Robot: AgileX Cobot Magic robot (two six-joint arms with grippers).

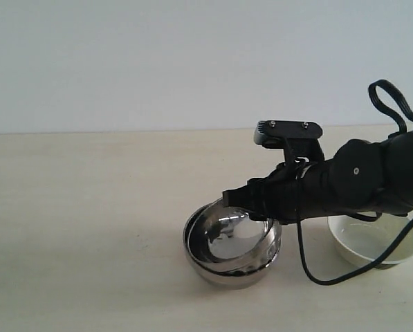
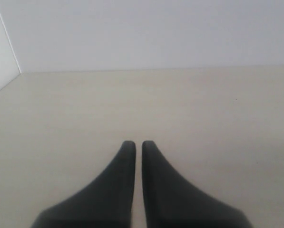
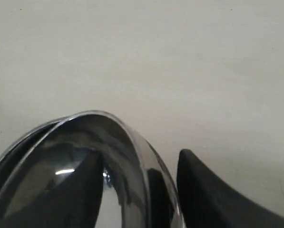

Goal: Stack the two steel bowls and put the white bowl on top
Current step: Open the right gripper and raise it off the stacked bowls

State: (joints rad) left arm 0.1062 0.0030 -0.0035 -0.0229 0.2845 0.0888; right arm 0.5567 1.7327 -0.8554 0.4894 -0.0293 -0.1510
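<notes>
— Bowls first: where are the steel bowls [image 1: 232,252]?

— Nested on the table [image 1: 88,207], about midway across it and well clear of its far edge. The inner bowl [image 1: 227,235] sits a little askew in the outer bowl [image 1: 230,275], so both rims show.

— And the right gripper [image 1: 239,205]?

— It is at the rim of the pair, on the side toward the table's right. The right wrist view has it [image 3: 141,154] straddling that rim. A dark finger shape is down inside the inner bowl and the outer finger [image 3: 203,194] is outside. The jaws stand spread wider than the metal between them, with a strip of bare table showing between the outer finger and the rim. It pinches nothing.

— White bowl?

— The white bowl [image 1: 365,242] stands upright on the table further toward its right side, apart from the steel pair. The right arm [image 1: 372,173] and a black cable [image 1: 310,270] hide part of it.

— Left gripper?

— The left gripper [image 2: 138,143] hangs over bare table. Its fingers are drawn almost together, with only a thin slit between the tips and nothing in it.
</notes>
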